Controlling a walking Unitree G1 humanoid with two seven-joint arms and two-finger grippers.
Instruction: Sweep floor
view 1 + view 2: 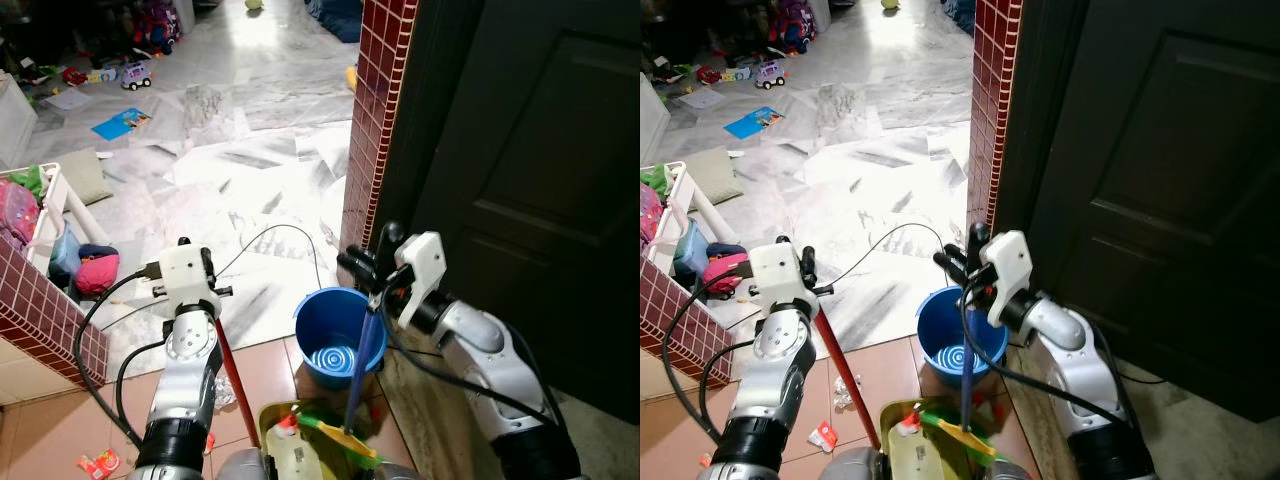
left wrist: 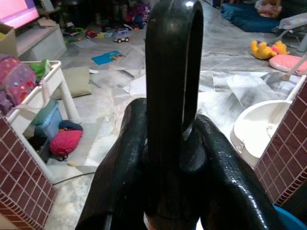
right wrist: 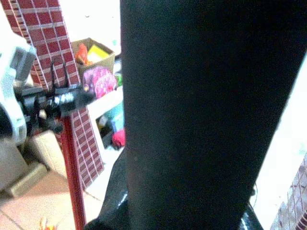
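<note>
My left gripper (image 1: 207,268) is shut on the top of a red dustpan handle (image 1: 234,372), which slants down toward my body. The handle's black loop end (image 2: 170,72) stands up between the two fingers (image 2: 125,158). My right gripper (image 1: 365,265) is shut on the black-topped blue handle (image 1: 360,365) of a yellow-green broom (image 1: 315,438) that hangs low in front of me. Small red and white wrappers (image 1: 98,462) and pale scraps (image 1: 845,390) lie on the tan tiles by my left side.
A blue bucket (image 1: 335,335) stands just ahead, beside a red brick pillar (image 1: 375,110) and a dark door (image 1: 540,180). A low brick wall (image 1: 40,310) and a white rack (image 1: 55,205) of bags are at left. A black cable (image 1: 285,235) and toys (image 1: 135,72) lie on the marble floor.
</note>
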